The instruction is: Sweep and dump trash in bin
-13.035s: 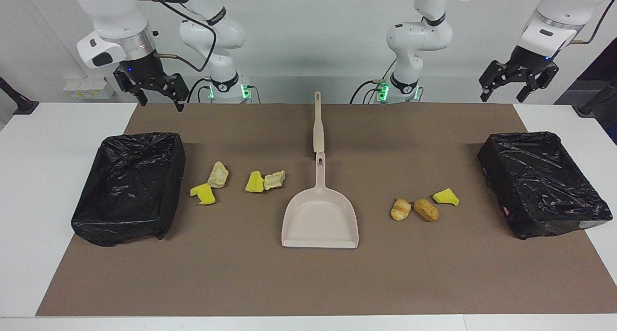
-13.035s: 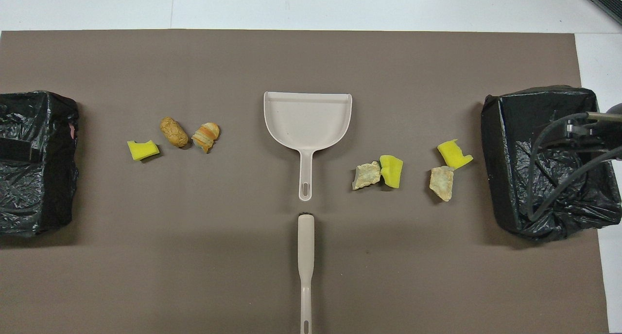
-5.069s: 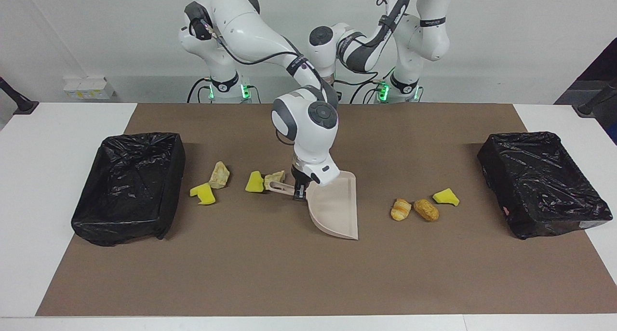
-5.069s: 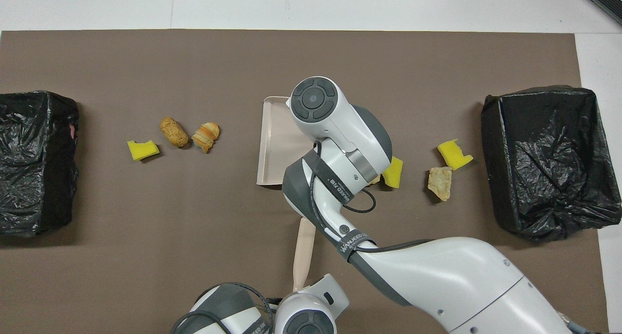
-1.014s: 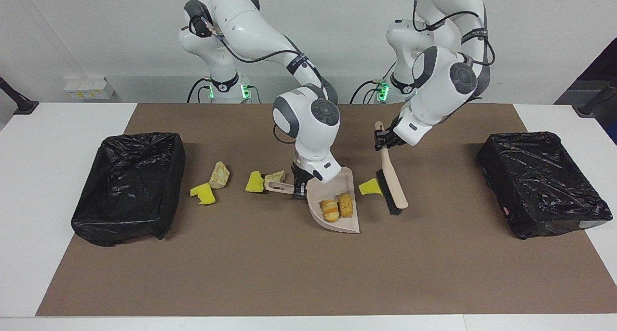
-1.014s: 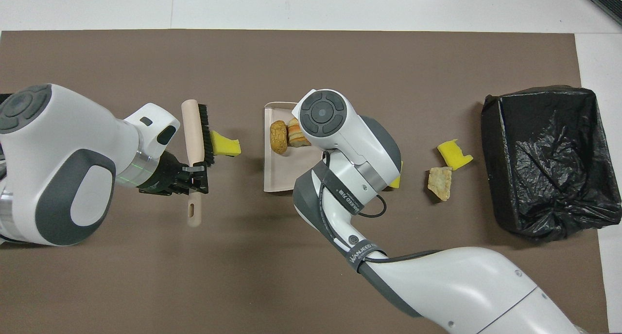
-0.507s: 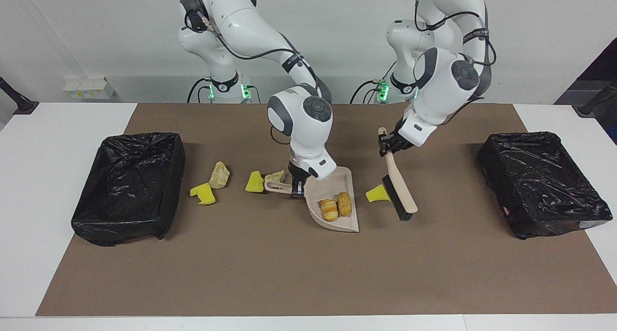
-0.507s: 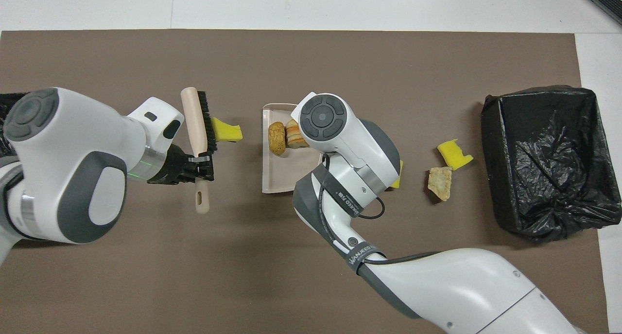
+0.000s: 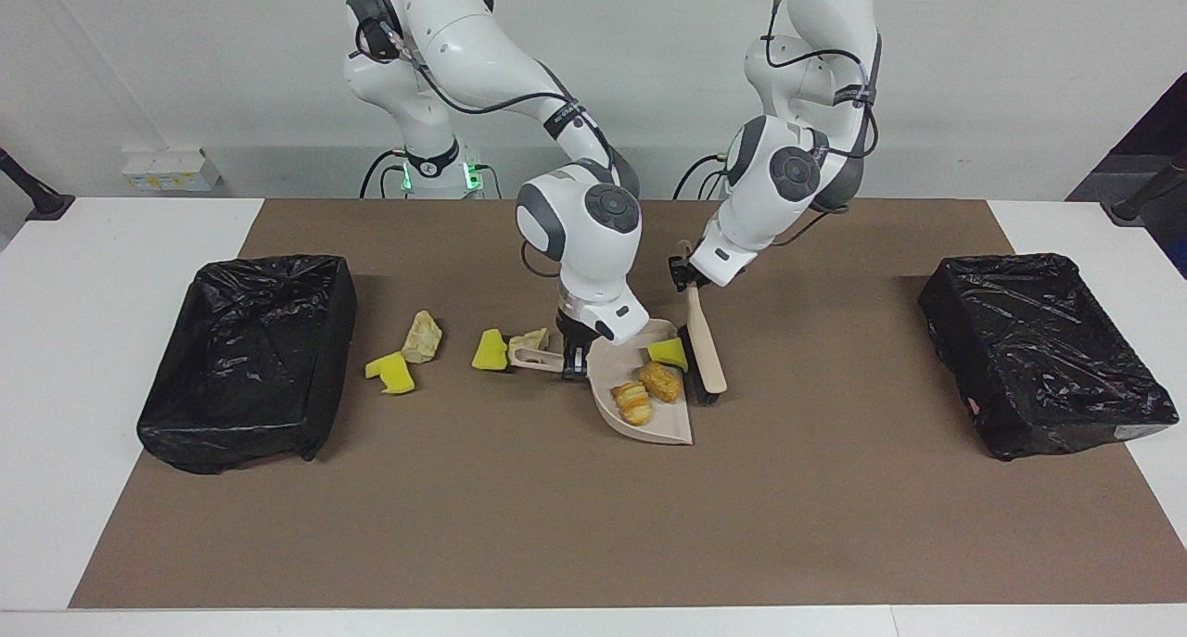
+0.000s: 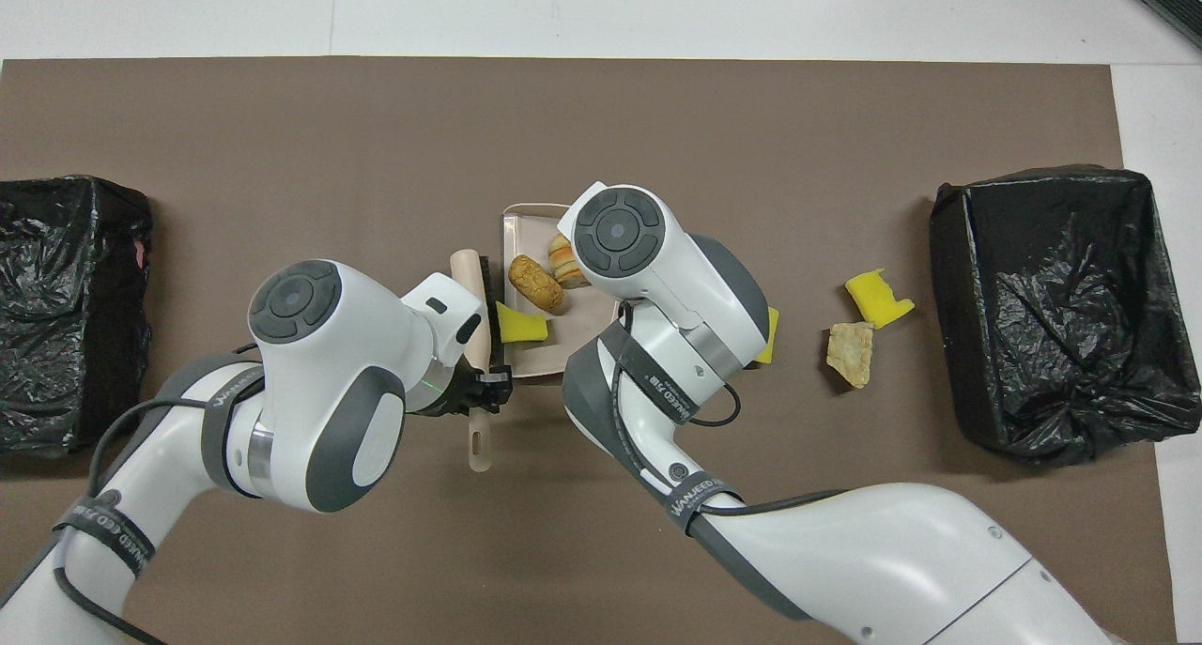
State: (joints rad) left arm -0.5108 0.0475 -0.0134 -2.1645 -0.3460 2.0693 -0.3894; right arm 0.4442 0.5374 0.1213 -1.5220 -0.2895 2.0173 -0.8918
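A beige dustpan [image 9: 660, 423] lies tilted at the mat's middle, and my right gripper [image 9: 573, 363] is shut on its handle. Two bread rolls [image 9: 633, 402] [image 10: 535, 284] lie in the pan, with a yellow sponge chunk [image 9: 666, 351] [image 10: 519, 327] just inside its mouth. My left gripper [image 9: 688, 280] [image 10: 488, 388] is shut on the brush [image 9: 705, 363] handle, and the bristles rest against that sponge at the pan's mouth. More trash lies toward the right arm's end: a yellow sponge [image 9: 490, 350], a beige lump [image 9: 530, 340], another lump [image 9: 421, 336] and a sponge [image 9: 391, 373]. The overhead view hides my right gripper under its arm.
A black-lined bin [image 9: 325, 377] [image 10: 1042, 194] stands at the right arm's end of the brown mat. Another such bin [image 9: 964, 340] [image 10: 66, 194] stands at the left arm's end. Both arms crowd over the mat's middle.
My left gripper swept the brush toward the dustpan and pushed the yellow sponge chunk into its mouth. The rolls moved from the mat into the pan. The right gripper took hold of the dustpan's handle.
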